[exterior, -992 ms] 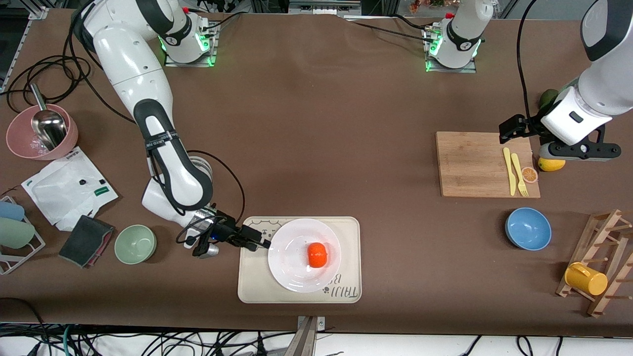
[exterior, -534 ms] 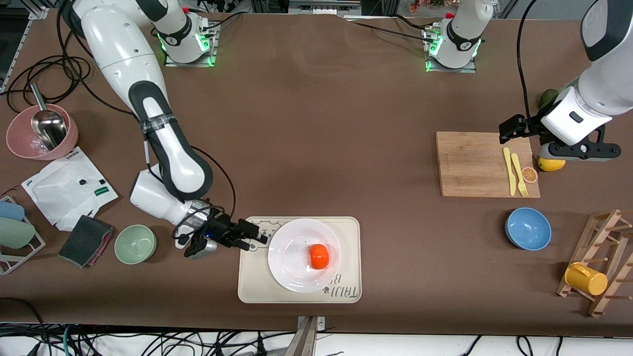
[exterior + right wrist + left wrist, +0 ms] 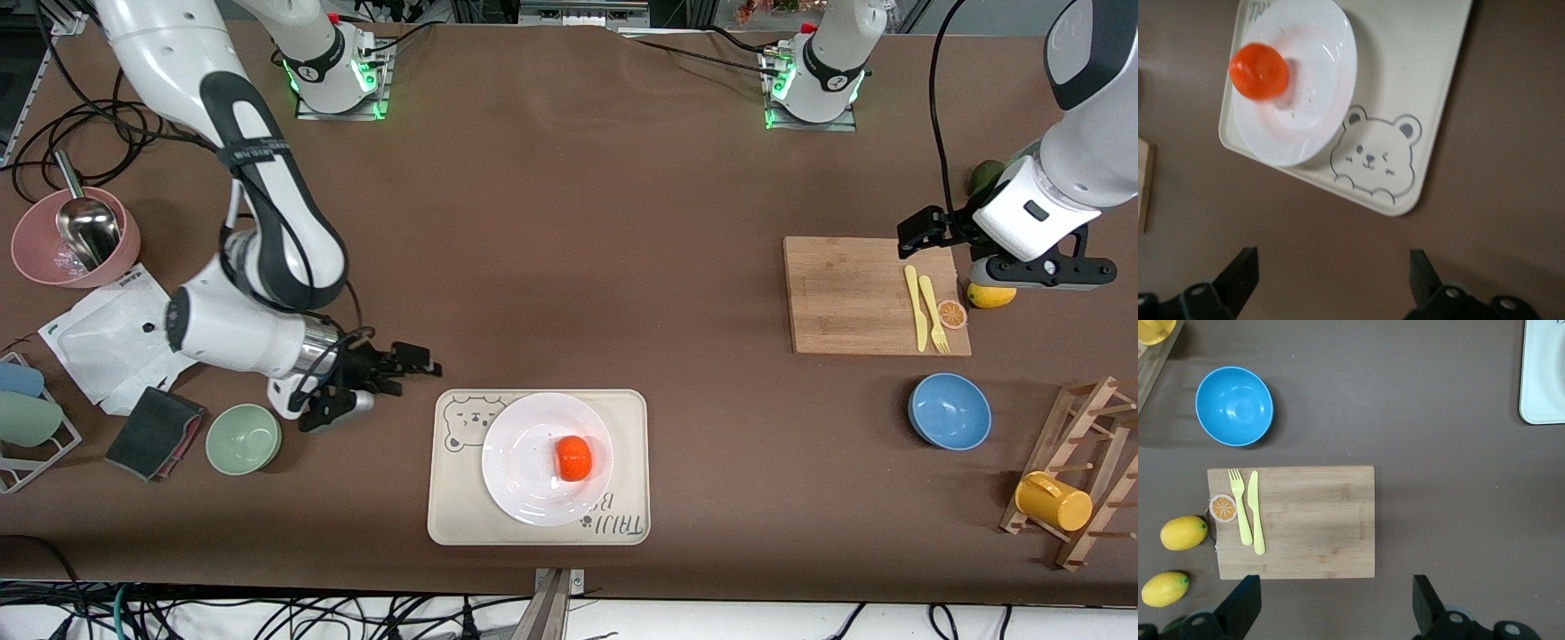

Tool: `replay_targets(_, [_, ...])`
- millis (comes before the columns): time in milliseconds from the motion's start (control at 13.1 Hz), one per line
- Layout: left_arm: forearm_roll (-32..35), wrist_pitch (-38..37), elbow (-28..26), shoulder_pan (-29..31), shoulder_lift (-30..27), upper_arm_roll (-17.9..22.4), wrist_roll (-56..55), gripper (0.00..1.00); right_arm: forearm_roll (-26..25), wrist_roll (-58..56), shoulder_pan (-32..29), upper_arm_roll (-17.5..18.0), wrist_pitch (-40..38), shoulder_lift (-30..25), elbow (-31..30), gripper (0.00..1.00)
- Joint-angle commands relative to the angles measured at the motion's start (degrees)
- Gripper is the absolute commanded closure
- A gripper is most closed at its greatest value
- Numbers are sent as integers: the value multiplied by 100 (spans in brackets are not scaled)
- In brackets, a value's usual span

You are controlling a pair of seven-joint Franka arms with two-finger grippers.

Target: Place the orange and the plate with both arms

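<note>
The orange (image 3: 573, 458) sits on the plate (image 3: 524, 484), which rests on the tray (image 3: 462, 516) — both toward the left arm's end from the right gripper (image 3: 404, 363). That gripper hangs empty over bare table just beside the tray's corner, fingers spread. The left gripper (image 3: 920, 233) waits over the board (image 3: 853, 298), also spread wide and empty, well apart from the plate.

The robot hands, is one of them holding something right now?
No, both are empty. The right gripper is open above the table near the tray, where the orange sits on the plate. The left gripper waits open over the cutting board.
</note>
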Motion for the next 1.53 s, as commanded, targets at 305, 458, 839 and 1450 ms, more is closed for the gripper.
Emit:
replay_targets(305, [-113, -113, 171, 15, 70, 10, 7, 0, -1803, 578, 0, -575, -2308, -576, 108, 0])
replay_targets(458, [-113, -104, 171, 15, 70, 10, -1, 0, -2366, 859, 44, -575, -2984, -611, 503, 0])
replay_targets(839, [-113, -113, 171, 15, 79, 10, -1, 0, -3369, 1939, 220, -584, -3181, -1812, -231, 0])
replay_targets(1450, [-122, -113, 171, 15, 79, 10, -10, 0, -3695, 3138, -193, -320, -3787, -3441, -990, 0])
